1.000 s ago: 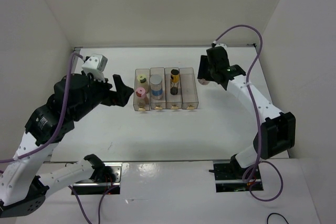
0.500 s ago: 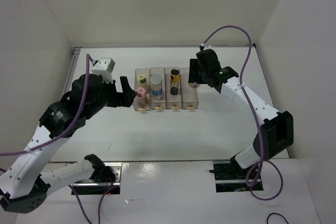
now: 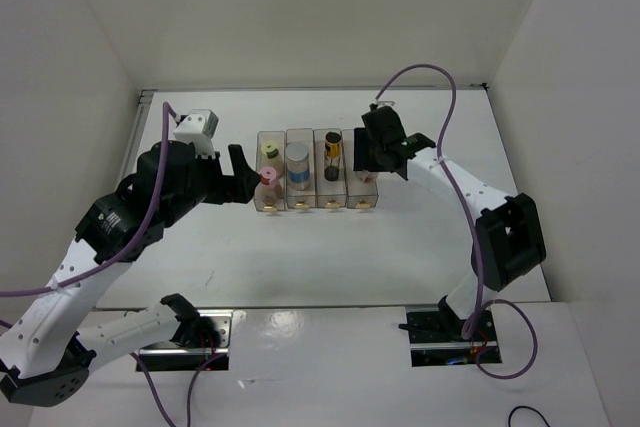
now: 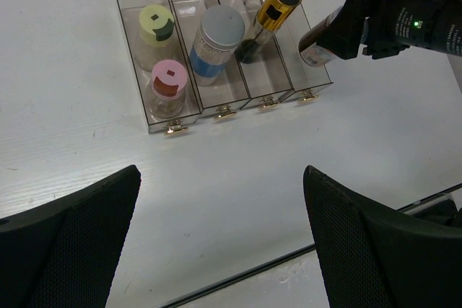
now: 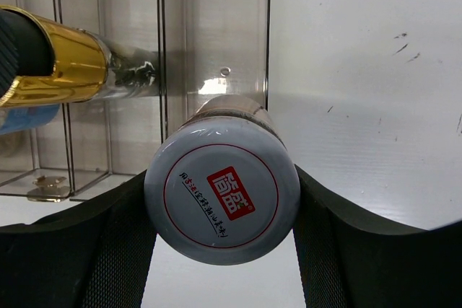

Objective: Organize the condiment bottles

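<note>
A white table (image 3: 300,247) was occupied by a row of four clear rectangular plastic bins (image 4: 289,70), set side by side. The left gripper (image 4: 220,243) was held just left of the row, its jaws spread wide with nothing between them. The right gripper (image 3: 372,159) was clenched around a brownish bottle with a white lid (image 4: 317,37) — carried tilted at the outer edge of the rightmost bin. A wide clear bottle with a blue label (image 4: 216,41) was stood in the second bin from the left. A dark bottle with a gold cap (image 4: 271,12) was stood in the third. The leftmost bin was shared by two — a cream bottle with a yellow-green cap (image 4: 157,30) behind, a pink-capped bottle (image 4: 170,84) in front.
</note>
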Robot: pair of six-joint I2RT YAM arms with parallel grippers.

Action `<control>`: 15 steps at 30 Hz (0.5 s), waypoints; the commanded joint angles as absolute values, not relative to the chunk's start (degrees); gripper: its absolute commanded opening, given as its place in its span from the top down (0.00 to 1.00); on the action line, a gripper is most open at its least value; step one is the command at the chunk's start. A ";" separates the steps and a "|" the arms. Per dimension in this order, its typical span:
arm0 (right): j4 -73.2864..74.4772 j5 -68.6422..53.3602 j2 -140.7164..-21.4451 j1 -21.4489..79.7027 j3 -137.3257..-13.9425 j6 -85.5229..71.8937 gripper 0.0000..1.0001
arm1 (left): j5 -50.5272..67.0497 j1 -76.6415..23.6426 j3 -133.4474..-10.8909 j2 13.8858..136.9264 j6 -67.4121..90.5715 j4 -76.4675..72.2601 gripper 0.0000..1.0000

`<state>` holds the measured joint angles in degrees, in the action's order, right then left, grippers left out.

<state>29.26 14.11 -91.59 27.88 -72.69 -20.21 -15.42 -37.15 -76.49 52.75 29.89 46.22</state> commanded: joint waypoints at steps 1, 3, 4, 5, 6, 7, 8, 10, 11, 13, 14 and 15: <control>21.71 13.98 -91.22 28.48 -72.60 -21.01 0.83 | -16.17 -36.83 -76.55 52.21 30.59 44.12 0.01; 21.19 13.97 -91.75 29.00 -72.60 -21.53 0.83 | -16.17 -36.83 -76.55 52.21 30.59 44.12 0.01; 21.18 13.97 -91.76 29.00 -72.08 -21.53 0.83 | -16.17 -36.83 -76.55 52.21 30.59 44.12 0.01; 20.49 13.97 -91.76 29.00 -72.07 -21.53 0.83 | -16.17 -36.83 -76.55 52.21 30.59 44.12 0.01; 20.48 13.97 -91.76 29.00 -71.37 -21.53 0.83 | -16.17 -36.83 -76.55 52.21 30.59 44.12 0.01; 19.96 13.97 -92.37 29.00 -71.37 -22.06 0.83 | -16.17 -36.83 -76.55 52.21 30.59 44.12 0.01; 19.95 13.97 -92.37 29.00 -71.37 -22.06 0.83 | -16.17 -36.83 -76.55 51.68 30.59 44.12 0.01; 19.95 13.97 -93.08 29.53 -71.37 -22.06 0.83 | -16.17 -36.83 -76.55 51.68 30.06 44.12 0.01; 19.95 13.97 -93.60 29.53 -71.37 -22.06 0.83 | -16.17 -36.83 -76.55 51.68 30.06 44.12 0.01; 19.34 13.97 -94.13 29.53 -70.84 -22.06 0.83 | -16.17 -36.83 -76.55 51.68 30.06 44.12 0.01; 19.34 13.97 -94.13 29.53 -70.84 -22.06 0.83 | -16.17 -36.83 -76.55 51.68 30.06 44.12 0.01; 19.34 13.97 -94.13 29.53 -70.32 -22.58 0.83 | -16.17 -36.83 -76.55 51.68 30.06 44.12 0.01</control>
